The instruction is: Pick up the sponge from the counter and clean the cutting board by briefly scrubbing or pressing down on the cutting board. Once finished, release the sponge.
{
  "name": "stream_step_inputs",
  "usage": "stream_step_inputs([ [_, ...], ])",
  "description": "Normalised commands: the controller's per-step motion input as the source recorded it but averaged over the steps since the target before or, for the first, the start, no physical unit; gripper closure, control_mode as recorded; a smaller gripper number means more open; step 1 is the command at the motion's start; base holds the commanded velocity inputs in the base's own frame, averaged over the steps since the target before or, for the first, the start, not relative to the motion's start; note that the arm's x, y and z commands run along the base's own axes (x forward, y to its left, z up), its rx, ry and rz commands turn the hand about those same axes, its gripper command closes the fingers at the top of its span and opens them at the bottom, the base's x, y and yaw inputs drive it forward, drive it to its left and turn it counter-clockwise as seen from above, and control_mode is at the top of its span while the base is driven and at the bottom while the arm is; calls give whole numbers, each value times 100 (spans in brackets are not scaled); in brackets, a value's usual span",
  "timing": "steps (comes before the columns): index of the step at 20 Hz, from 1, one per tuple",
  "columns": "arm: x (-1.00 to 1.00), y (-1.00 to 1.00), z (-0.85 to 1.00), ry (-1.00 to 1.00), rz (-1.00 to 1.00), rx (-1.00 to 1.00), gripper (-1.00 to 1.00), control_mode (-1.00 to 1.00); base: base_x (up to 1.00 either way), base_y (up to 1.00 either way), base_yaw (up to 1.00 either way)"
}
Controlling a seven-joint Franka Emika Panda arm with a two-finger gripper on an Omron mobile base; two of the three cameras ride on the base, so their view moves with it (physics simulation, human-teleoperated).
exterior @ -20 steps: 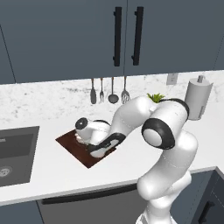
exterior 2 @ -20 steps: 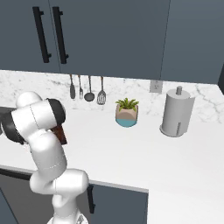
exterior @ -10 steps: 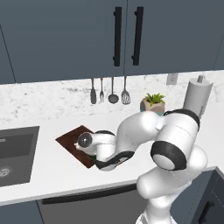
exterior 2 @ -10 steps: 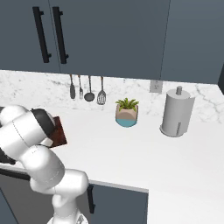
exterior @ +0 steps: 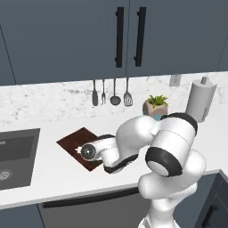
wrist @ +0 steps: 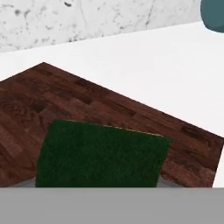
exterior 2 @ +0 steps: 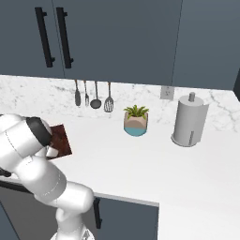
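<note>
Left base view looks over a white counter (exterior: pixel 58 178) with a speckled marble backsplash (exterior: pixel 49 100) under dark blue cabinets (exterior: pixel 67 35) with black bar handles. A dark sink (exterior: pixel 15 156) is sunk into the counter at the left. On the wall hang four utensils (exterior: pixel 111 92); to their right stand a small potted plant (exterior: pixel 156 106) and a paper towel roll (exterior: pixel 200 99), with a wall outlet (exterior: pixel 174 80) between them higher up.

A reddish-brown cutting board (exterior: pixel 75 142) lies on the counter between the sink and the plant, turned at an angle; the arm hides its right part. In the hand view the sponge (wrist: pixel 100 153) shows its dark green top, lying flat on the board, close in front of the camera.

The white arm bends low from the base, its wrist level over the board's near corner, the gripper (exterior: pixel 84 152) pointing forward and down. Whether the jaws grip the sponge or stand free of it I cannot tell.
</note>
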Motion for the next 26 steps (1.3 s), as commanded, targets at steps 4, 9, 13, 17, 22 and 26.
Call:
stream_step_inputs([
  [4,30,8,-4,0,0,-10,100,-100,0,0,0],
  [9,40,3,-21,0,0,-7,100,-100,0,0,0],
  [13,44,4,-44,-6,0,-1,100,-100,0,0,0],
  [17,42,2,-66,-11,0,0,100,-100,0,0,0],
  [22,48,0,-54,-14,0,0,100,-100,0,0,0],
  [26,44,0,-34,-18,0,0,100,-100,0,0,0],
])
